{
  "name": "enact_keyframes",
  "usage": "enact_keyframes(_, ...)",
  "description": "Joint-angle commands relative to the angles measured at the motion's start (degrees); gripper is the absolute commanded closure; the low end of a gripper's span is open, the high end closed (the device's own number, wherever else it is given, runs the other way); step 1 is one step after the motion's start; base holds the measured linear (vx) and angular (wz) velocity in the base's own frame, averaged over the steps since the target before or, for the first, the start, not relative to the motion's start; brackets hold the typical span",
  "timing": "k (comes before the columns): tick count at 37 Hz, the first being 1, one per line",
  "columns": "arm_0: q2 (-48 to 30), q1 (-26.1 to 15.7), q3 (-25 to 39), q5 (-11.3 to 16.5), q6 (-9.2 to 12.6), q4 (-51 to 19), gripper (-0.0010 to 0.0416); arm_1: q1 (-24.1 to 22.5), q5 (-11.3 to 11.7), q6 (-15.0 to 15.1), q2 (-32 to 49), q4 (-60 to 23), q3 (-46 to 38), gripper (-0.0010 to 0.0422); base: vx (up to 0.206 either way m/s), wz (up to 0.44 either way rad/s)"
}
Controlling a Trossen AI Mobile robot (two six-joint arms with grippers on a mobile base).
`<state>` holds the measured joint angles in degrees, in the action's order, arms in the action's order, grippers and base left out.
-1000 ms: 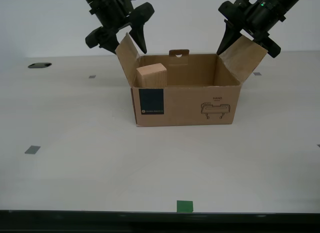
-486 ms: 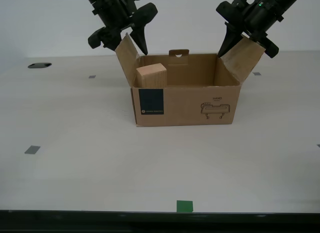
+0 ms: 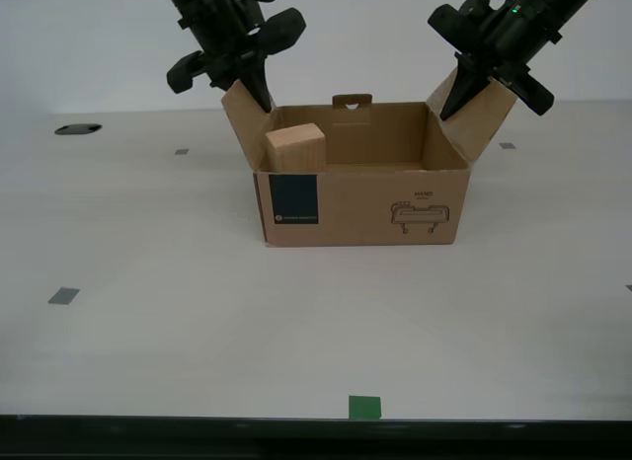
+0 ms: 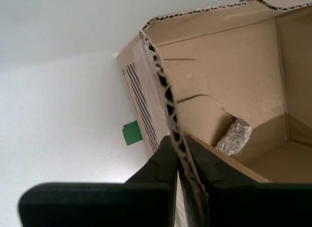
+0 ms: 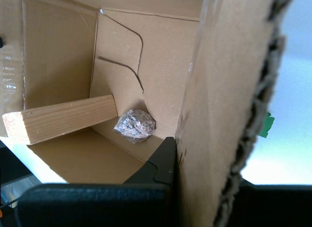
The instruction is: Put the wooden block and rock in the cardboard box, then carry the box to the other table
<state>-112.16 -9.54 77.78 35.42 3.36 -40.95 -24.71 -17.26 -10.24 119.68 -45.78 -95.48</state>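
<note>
Pale tabletop (image 3: 148, 312) spreads before a plain white wall, and you see a dark oval (image 3: 79, 129) at the exterior view's far left, four grey tape squares (image 3: 64, 295) and a green tape square (image 3: 365, 408) at the near edge. My first gripper (image 3: 255, 93) is clamped on the box's left flap (image 3: 240, 119). The cardboard box (image 3: 360, 198) stands on the tabletop, centre. The wooden block (image 3: 295, 149) leans inside, by that flap. The rock (image 5: 135, 125) lies on the box floor just off the block's low end, hidden from you in the exterior view behind the front wall. My second gripper (image 3: 466, 90) is pinching the right flap (image 3: 484, 119).
</note>
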Motion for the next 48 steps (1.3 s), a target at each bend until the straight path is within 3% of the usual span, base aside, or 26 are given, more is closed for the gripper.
enact_keyframes(1, 0.0, -0.2, 0.0, 0.7, -0.2, 0.2, 0.0405, -0.1, 0.5, 0.3, 0.0, 0.1, -0.1, 0.0415, 0.000, 0.000)
enact_keyframes(26, 0.1, -0.4, 0.0, 0.8, 1.2, -1.2, 0.0407, -0.6, 0.2, 0.4, -0.1, -0.5, -0.1, 0.0414, 0.000, 0.000)
enact_keyframes(33, 1.3, -0.7, 0.0, 0.8, 1.2, -1.9, 0.0407, -1.6, -2.0, 0.4, -1.0, -0.8, -0.2, 0.0414, 0.000, 0.000)
enact_keyframes(48, 7.5, -0.7, 0.0, 0.7, 1.2, -3.3, 0.0407, -1.9, -2.6, 1.1, -3.8, -1.3, -0.2, 0.0414, 0.000, 0.000)
